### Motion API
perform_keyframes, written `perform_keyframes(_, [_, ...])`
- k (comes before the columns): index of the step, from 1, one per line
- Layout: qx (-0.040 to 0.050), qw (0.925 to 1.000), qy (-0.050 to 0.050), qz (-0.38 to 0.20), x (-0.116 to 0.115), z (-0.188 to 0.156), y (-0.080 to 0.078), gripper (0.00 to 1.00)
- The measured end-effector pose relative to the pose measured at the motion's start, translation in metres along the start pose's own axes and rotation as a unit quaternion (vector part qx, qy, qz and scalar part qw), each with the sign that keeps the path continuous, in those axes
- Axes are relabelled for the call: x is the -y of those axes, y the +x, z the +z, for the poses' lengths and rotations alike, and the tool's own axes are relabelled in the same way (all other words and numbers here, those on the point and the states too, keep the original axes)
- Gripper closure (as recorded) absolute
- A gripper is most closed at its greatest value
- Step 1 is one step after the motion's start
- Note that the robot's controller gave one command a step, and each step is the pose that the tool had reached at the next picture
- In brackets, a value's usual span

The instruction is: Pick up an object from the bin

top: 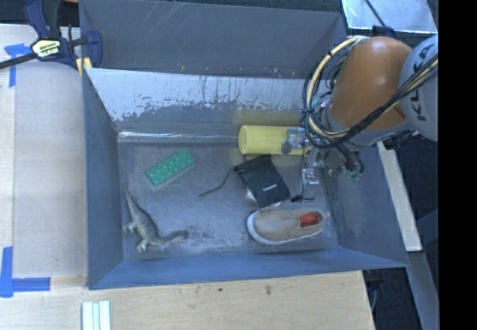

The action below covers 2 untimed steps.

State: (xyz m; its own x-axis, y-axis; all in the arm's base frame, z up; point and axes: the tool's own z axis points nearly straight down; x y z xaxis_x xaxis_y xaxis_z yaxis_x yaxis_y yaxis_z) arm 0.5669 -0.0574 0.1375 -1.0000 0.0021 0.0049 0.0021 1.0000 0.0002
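In the grey bin, your tool, whose opening I cannot tell, seems nearest the yellow tube: centre over it before closing.

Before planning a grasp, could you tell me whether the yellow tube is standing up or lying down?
Lying down: the yellow tube rests lengthwise by the back wall of the bin.

readable text: part of the KUKA lettering on the robot arm

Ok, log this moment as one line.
gripper: right side of bin | left of it: black corded device | nearer camera: grey shoe with red patch | behind: yellow cylinder | held: nothing visible
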Motion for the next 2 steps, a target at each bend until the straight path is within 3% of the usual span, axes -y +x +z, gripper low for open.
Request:
perform_keyframes(1, [0.0042, 1.0, 0.0, -0.001, 0.0, -0.005, -0.002, 0.0])
perform_keyframes(2, [0.0053, 0.9997, 0.002, 0.024, -0.035, 0.061, -0.026, 0.0])
